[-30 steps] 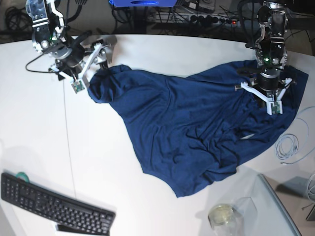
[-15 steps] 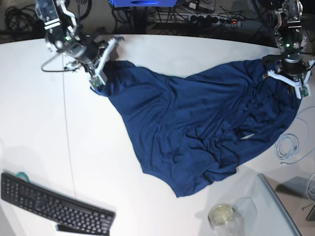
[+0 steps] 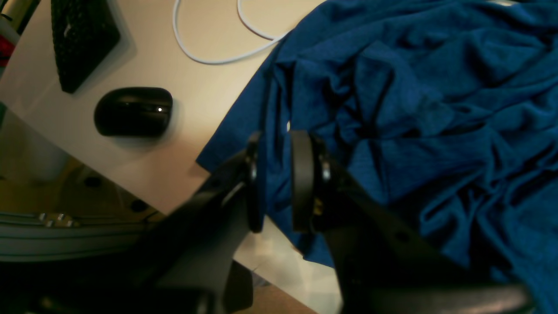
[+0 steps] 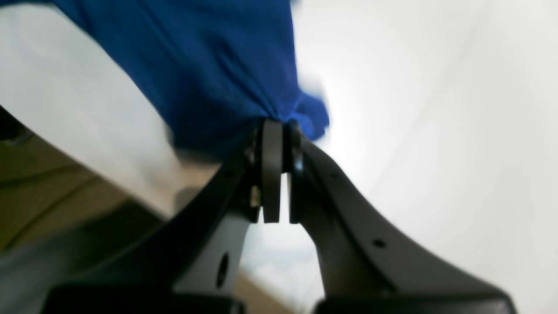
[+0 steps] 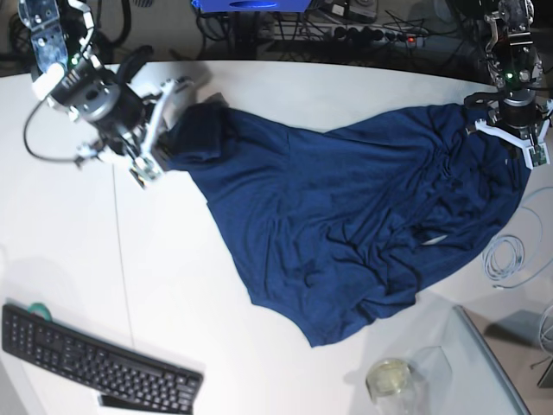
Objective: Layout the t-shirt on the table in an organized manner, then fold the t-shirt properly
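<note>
The dark navy t-shirt [image 5: 346,207] lies crumpled across the white table [image 5: 60,242], from the far left to the right edge. My right gripper [image 5: 171,130] is at the shirt's far left corner. In the right wrist view this gripper [image 4: 277,131] is shut on a bunched bit of blue cloth [image 4: 209,56], held above the tabletop. My left gripper [image 5: 508,128] is at the shirt's far right edge. In the left wrist view its jaws [image 3: 275,174] are nearly closed with nothing between them.
A black keyboard [image 5: 95,363] lies at the front left. A coiled white cable [image 5: 504,259] and a black mouse [image 3: 133,111] lie by the right table edge. A glass jar [image 5: 389,378] and a clear panel [image 5: 488,363] stand at the front right. A thin dark seam [image 5: 121,259] crosses the table.
My right gripper has closed on the shirt's left corner and lifted it. My left gripper moved across the shirt's right part to its far right edge.
</note>
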Controlling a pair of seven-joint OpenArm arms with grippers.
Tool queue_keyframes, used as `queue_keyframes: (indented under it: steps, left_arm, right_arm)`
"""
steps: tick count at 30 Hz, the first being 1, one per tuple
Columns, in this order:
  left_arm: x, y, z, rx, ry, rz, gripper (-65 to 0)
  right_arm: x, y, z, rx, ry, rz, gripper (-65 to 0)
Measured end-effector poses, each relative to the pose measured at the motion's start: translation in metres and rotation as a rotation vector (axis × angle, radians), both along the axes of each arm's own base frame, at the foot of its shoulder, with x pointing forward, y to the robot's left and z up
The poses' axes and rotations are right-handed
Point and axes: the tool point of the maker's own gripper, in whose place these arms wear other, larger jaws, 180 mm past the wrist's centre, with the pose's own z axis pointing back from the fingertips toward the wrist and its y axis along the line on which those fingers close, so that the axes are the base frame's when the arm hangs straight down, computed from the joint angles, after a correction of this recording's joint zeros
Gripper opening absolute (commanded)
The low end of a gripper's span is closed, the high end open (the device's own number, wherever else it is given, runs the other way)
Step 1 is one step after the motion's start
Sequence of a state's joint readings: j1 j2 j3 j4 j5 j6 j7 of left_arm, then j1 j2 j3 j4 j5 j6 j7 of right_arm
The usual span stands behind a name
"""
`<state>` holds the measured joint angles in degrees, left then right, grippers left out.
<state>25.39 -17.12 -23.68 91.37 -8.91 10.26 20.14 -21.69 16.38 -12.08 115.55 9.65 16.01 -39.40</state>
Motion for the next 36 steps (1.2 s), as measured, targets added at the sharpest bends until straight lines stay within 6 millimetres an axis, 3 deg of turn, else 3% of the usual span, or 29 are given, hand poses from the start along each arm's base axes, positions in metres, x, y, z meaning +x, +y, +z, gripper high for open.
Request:
queue_keyframes:
  steps: [5, 8, 12, 15, 20, 22, 24, 27, 28, 30, 32, 34, 36]
  left_arm:
    - [-0.008, 0.018, 0.002, 0.019, 0.005, 0.045, -55.9]
    - [-0.017, 0.019, -0.008, 0.009, 0.034, 0.055, -55.9]
    - [-0.024, 0.017, -0.019, -0.010, 0.058, 0.069, -56.3]
    - [-0.028, 0.014, -0.023, -0.021, 0.056, 0.086, -56.3]
    - [-0.041, -0.003, -0.038, -0.070, 0.084, 0.096, -56.3]
    - [-0.046, -0.002, -0.039, -0.066, 0.089, 0.105, -56.3]
    - [-0.049, -0.003, -0.040, -0.067, 0.094, 0.098, -56.3]
    - [-0.060, -0.003, -0.043, -0.065, 0.119, 0.098, -56.3]
    - [-0.063, -0.003, -0.044, -0.065, 0.126, 0.098, -56.3]
    - [-0.067, -0.002, -0.045, -0.061, 0.136, 0.101, -56.3]
    - [-0.068, -0.001, -0.043, -0.062, 0.129, 0.109, -56.3]
    - [-0.068, 0.003, -0.038, -0.059, 0.105, 0.129, -56.3]
    - [-0.074, 0.007, -0.037, -0.056, 0.103, 0.154, -56.3]
  right_arm:
    - [0.026, 0.075, 0.036, 0.074, -0.122, 0.227, -64.8]
    - [0.047, 0.113, 0.060, 0.077, -0.213, 0.327, -64.8]
    - [0.053, 0.184, 0.087, 0.164, -0.281, 0.477, -64.8]
    - [0.065, 0.222, 0.090, 0.163, -0.283, 0.537, -64.8]
    - [0.088, 0.285, 0.077, 0.213, -0.244, 0.572, -64.5]
    - [0.094, 0.299, 0.070, 0.229, -0.260, 0.607, -57.9]
    - [0.105, 0.291, 0.050, 0.173, -0.247, 0.607, -41.4]
    - [0.117, 0.262, 0.019, 0.037, -0.171, 0.572, -8.3]
    - [0.121, 0.256, 0.020, 0.032, -0.168, 0.555, -2.3]
    - [0.135, 0.238, 0.037, 0.092, -0.204, 0.490, -2.9]
    - [0.166, 0.199, 0.051, 0.166, -0.230, 0.346, -9.3]
    - [0.201, 0.136, 0.042, 0.174, -0.204, 0.126, -15.0]
    - [0.226, 0.064, 0.015, 0.157, -0.133, -0.109, -16.8]
